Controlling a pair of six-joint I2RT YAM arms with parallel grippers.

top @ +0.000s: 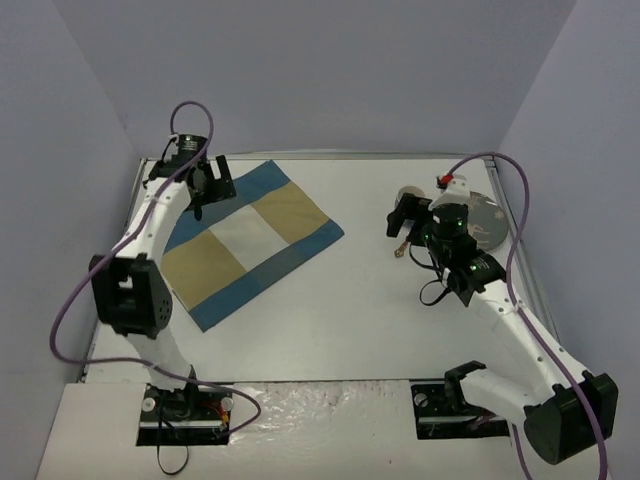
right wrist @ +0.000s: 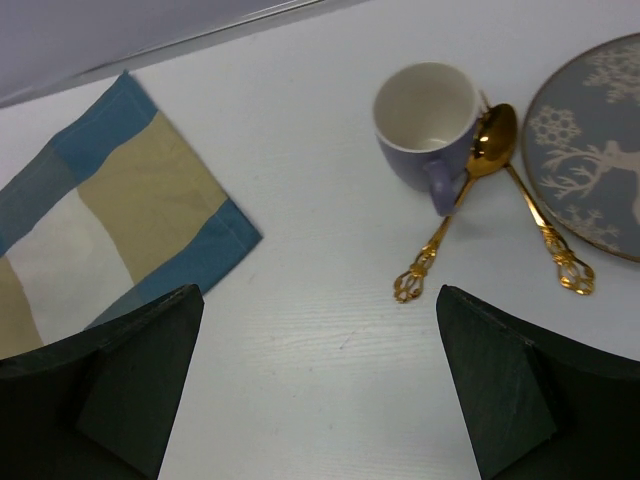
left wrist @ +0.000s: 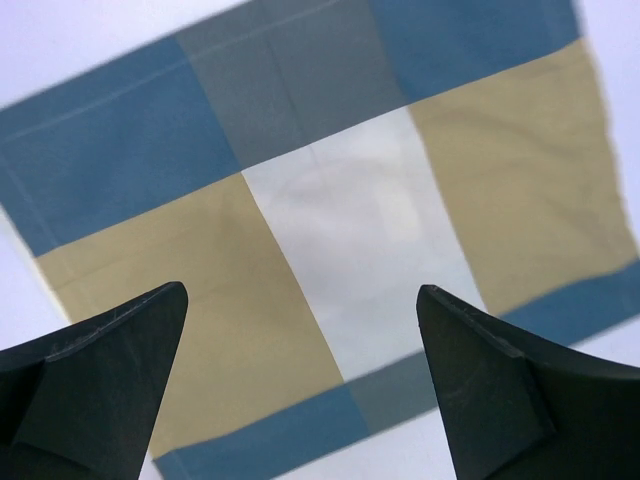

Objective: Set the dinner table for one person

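- Table (top: 340, 300): white and matte, spans the floor between the pale walls. Both arms are bolted at its near edge, and everything else lies on it.
- Placemat (top: 250, 240): blue and tan blocks with a white centre patch. It lies flat on the left-far part of the table, turned diagonally, with one corner pointing right toward the middle.
- Left gripper (left wrist: 300, 292): jaws spread wide with nothing between them. It hangs over the placemat's far-left part and looks clear of the cloth, though the height is hard to judge.
- Right gripper (right wrist: 318, 292): jaws also wide and empty. It is above bare table on the right side, just on the near side of the cup.
- Cup (right wrist: 425, 115): lilac outside, white inside, upright and empty, handle facing near. It stands far right, between placemat and plate.
- Plate (right wrist: 600, 150): grey-blue with a white deer and snowflake print, flat, by the table's right edge.
- Spoon (right wrist: 455, 205): gold, with its bowl resting against the cup beside the handle. Its stem runs near-left.
- Second gold utensil (right wrist: 545, 230): its stem runs along the plate's rim. Its head is hidden under the spoon bowl, so I cannot tell what kind it is.
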